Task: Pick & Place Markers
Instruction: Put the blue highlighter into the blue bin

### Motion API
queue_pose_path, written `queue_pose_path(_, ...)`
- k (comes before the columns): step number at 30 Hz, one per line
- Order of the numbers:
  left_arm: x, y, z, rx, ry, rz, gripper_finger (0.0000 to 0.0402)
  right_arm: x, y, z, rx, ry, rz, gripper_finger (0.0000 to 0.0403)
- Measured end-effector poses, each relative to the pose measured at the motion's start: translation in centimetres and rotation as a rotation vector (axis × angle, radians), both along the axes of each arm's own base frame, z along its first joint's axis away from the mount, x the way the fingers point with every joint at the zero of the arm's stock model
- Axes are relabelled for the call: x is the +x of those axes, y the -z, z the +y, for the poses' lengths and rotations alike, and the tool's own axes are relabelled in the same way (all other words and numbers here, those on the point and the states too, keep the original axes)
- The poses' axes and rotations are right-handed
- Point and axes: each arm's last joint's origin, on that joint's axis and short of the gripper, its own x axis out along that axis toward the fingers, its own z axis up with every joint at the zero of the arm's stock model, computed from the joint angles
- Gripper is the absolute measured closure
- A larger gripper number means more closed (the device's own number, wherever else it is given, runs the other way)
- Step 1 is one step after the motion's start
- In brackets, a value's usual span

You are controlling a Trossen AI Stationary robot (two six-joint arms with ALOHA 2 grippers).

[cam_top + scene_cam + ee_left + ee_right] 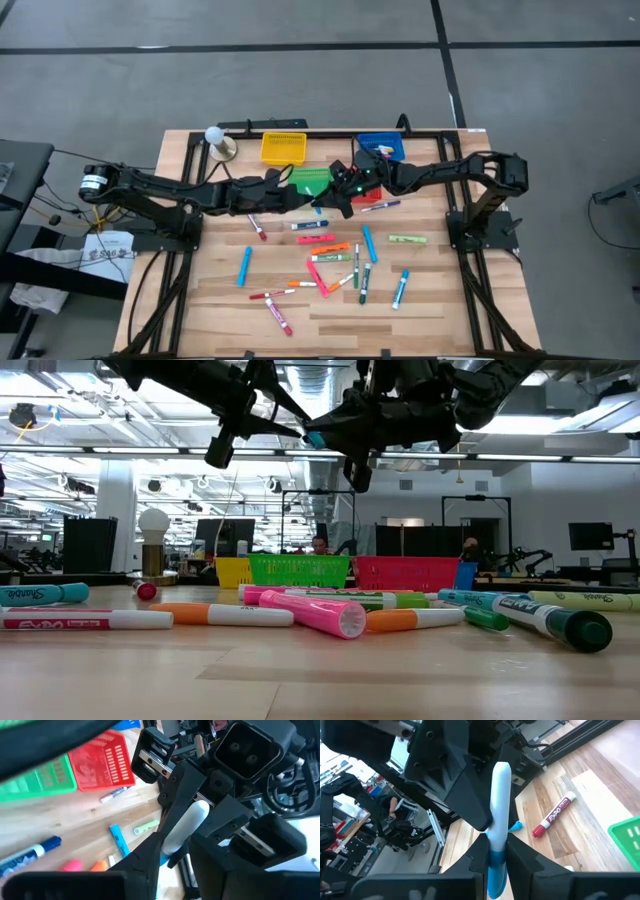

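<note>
Wooden table (220, 300), markers (330, 257) scattered at centre, baskets (283, 147) toward 12 o'clock. Mid-air handover above the green basket (310, 180): right gripper (496, 851) clamped on blue-and-white marker (498, 820); left gripper (172, 827) parting, marker between its fingers. Next: withdraw left gripper fully, carry to matching basket.

The table (200, 310) is of light wood planks, smooth and matt, with visible grain. The markers (310, 612) look like glossy plastic with printed labels. The red basket (102, 762) at upper left of the left wrist view is plastic mesh. The right gripper's fingers (520, 857) are matt black plastic.
</note>
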Motion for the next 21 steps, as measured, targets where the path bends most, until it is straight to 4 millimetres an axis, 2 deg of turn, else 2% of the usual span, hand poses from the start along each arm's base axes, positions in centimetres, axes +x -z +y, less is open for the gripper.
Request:
queue_pose_path(14,0.0,0.0,0.5,0.129,0.004,0.028,0.0177,-0.2,0.3,-0.6,0.009,0.017,0.035,0.0371)
queue_pose_path(21,-0.7,-1.1,0.8,0.235,0.011,0.012,0.0152,-0.7,0.8,-1.6,0.021,-0.007,0.091,0.0364)
